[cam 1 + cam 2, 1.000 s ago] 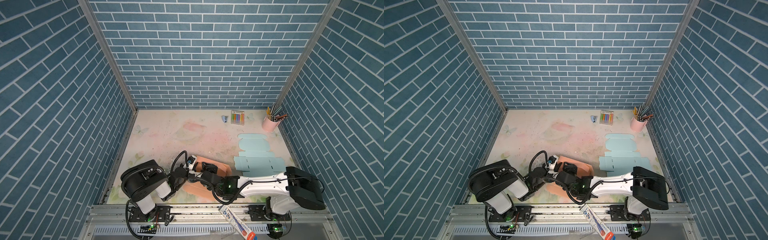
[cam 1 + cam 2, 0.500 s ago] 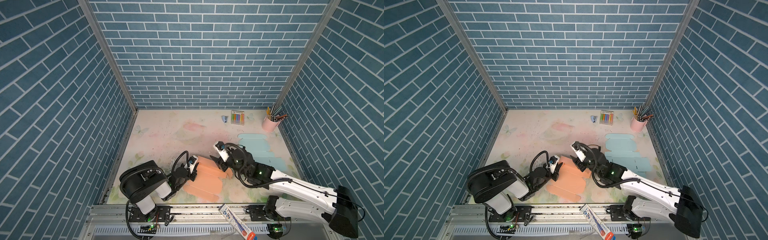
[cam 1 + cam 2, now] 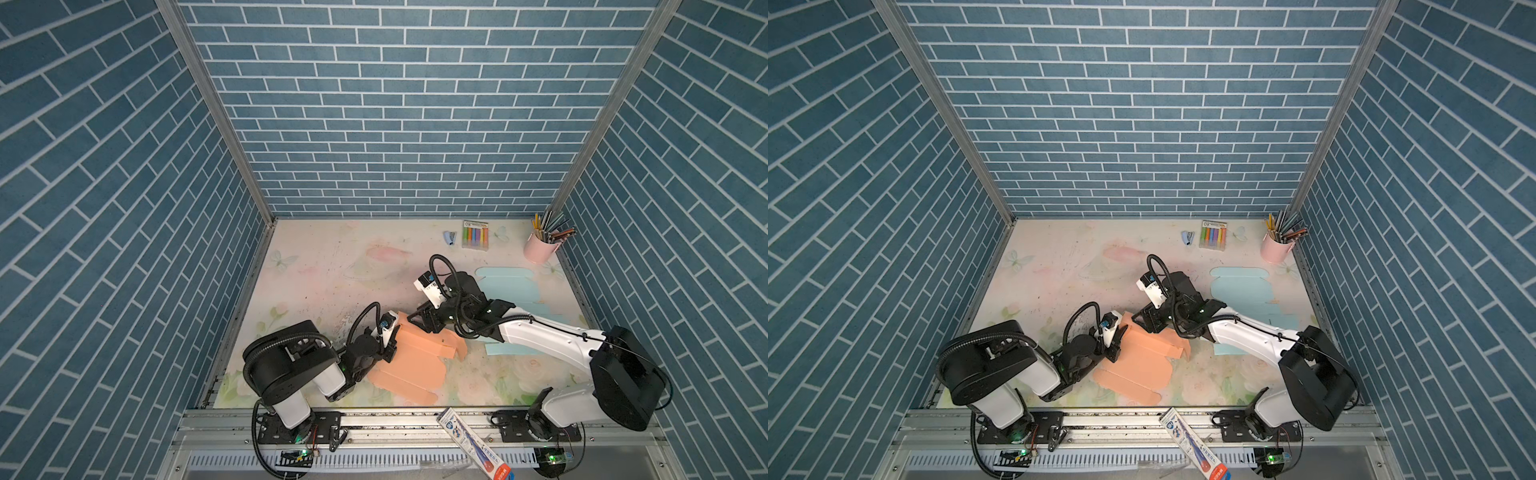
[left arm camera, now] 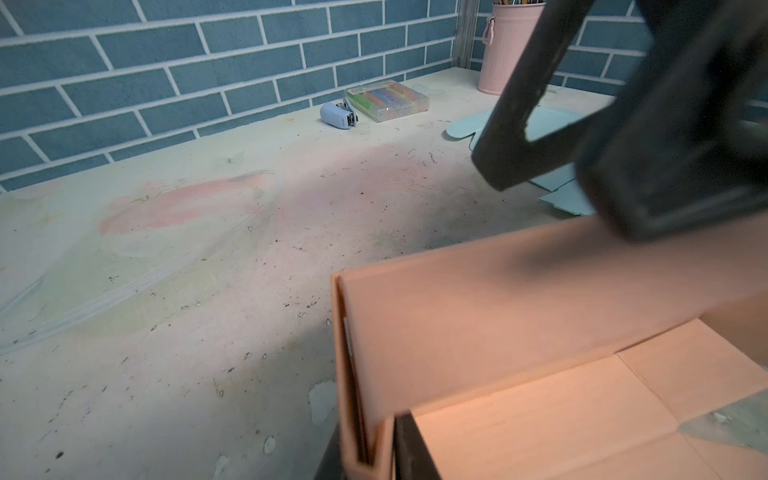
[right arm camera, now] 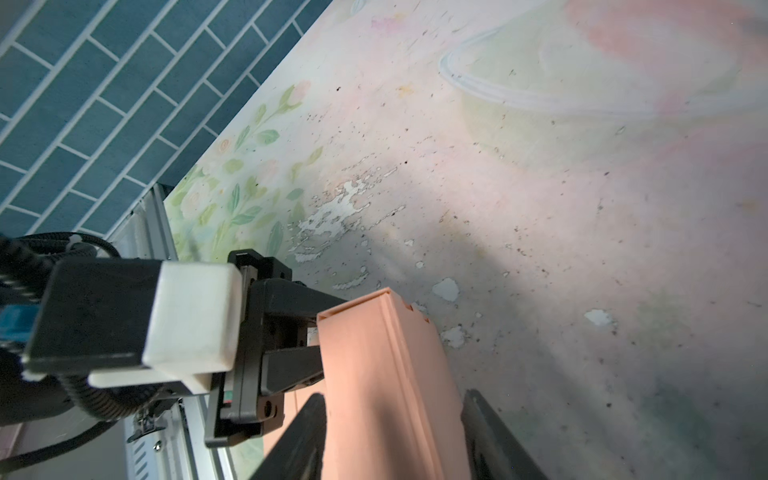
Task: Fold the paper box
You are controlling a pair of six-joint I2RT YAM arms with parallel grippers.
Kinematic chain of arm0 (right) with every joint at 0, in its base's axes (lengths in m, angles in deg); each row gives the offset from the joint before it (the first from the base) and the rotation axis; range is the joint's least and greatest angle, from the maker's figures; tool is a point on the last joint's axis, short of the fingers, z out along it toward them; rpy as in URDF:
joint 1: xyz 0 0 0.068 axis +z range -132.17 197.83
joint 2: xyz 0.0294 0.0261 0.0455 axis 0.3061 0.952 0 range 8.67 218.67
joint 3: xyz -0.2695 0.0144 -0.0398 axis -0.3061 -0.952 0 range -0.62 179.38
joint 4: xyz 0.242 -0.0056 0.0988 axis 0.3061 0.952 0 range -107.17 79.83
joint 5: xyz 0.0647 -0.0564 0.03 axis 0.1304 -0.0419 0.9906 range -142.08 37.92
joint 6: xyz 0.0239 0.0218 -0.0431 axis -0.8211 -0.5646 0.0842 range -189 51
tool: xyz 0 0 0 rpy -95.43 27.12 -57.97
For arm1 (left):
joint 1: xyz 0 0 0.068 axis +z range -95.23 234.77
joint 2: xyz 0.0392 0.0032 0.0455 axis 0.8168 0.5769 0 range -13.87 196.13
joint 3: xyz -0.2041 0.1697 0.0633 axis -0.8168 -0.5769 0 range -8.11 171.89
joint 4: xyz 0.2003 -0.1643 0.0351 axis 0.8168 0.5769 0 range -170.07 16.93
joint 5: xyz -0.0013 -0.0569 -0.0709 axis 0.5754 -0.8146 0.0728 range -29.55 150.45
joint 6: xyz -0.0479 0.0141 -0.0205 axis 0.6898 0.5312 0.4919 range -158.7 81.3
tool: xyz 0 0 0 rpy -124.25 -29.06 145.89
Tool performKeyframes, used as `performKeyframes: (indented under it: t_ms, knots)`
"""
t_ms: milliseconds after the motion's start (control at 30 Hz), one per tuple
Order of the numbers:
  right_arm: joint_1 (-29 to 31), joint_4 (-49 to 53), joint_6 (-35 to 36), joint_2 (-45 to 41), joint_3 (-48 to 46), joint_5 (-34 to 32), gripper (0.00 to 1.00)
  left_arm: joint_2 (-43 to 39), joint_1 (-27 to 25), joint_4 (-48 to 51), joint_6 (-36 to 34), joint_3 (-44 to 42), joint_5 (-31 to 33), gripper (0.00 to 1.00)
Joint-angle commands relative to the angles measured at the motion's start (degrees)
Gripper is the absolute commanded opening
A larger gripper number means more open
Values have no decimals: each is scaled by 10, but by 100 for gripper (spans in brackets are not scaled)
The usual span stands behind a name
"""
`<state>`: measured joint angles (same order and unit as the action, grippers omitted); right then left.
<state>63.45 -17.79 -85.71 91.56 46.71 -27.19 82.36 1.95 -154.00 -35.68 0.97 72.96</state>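
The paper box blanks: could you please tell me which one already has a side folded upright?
The orange blank near the front: its far side stands upright, pinched by the left gripper. The light blue blank lies flat.

Paper box [image 4: 519, 299]: salmon card, matt, smooth, crisply creased.
Table [image 5: 540, 208]: matt floral print, scuffed and speckled, with the coating flaked off in white patches.
Flat blank [image 3: 505, 286]: pale blue matt card.
Clear case [image 4: 388, 99]: glossy plastic.
Stapler [image 4: 336, 115]: smooth pale blue plastic.
Pencil cup [image 4: 496, 50]: pink, smooth, satin finish.
Front rail [image 3: 395, 424]: bare metal, dull.
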Motion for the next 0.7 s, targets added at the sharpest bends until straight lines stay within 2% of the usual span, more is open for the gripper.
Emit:
performKeyframes:
  t_ms: [0, 200, 367, 667]
  knots:
    - [-11, 2, -37, 18, 11, 73, 54, 13, -5, -12, 1, 4, 9, 18]
    - [-12, -21, -81, 33, 1, 136, 54, 24, -5, -25, 3, 6, 14, 19]
    - [-12, -90, -142, 19, -43, 193, 53, 25, -5, -24, -1, 9, 16, 19]
    - [-14, -95, -145, 19, -57, 154, 52, 23, -8, -27, 0, 10, 13, 15]
